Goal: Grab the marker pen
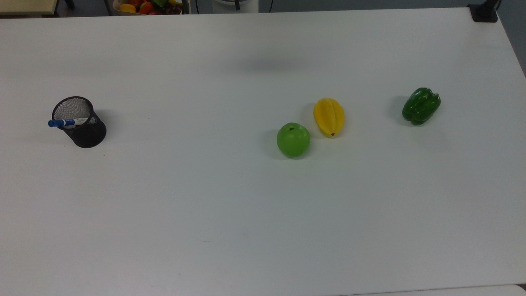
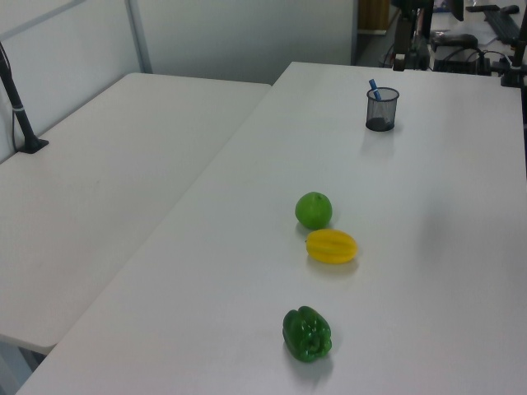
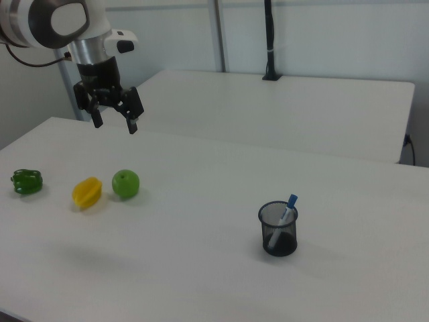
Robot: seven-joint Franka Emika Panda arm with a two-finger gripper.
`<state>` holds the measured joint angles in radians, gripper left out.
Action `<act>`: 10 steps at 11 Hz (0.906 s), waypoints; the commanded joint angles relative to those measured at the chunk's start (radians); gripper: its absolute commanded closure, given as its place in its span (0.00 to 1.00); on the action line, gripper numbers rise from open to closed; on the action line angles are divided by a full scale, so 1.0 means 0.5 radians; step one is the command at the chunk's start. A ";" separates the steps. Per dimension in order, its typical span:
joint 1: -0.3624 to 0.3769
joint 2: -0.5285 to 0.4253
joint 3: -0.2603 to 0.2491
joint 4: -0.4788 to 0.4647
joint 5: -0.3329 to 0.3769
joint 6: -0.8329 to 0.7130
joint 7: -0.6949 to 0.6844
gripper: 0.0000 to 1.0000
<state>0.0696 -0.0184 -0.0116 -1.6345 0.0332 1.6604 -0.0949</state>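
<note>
The marker pen [image 1: 70,122] [image 3: 285,215] [image 2: 375,88], white with a blue cap, stands leaning in a black mesh cup [image 1: 81,123] [image 3: 278,229] [image 2: 381,109], cap end sticking out over the rim. The cup stands at the top view's left. My gripper [image 3: 114,124] hangs open high above the table at the right view's upper left, far from the cup, with nothing between its fingers.
A green apple [image 1: 293,139] [image 3: 125,184], a yellow star fruit [image 1: 328,116] [image 3: 87,192] and a green bell pepper [image 1: 421,105] [image 3: 27,181] lie on the white table [image 1: 230,213]. A second table [image 2: 107,164] adjoins it. A box of toy food [image 1: 148,6] sits past the far edge.
</note>
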 commanded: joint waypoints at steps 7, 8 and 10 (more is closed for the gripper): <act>0.042 -0.071 -0.038 -0.081 -0.026 0.057 -0.019 0.00; 0.042 -0.071 -0.038 -0.081 -0.026 0.054 -0.019 0.00; 0.039 -0.086 -0.047 -0.081 -0.020 0.051 -0.016 0.00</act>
<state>0.0696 -0.0191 -0.0117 -1.6347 0.0332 1.6604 -0.0949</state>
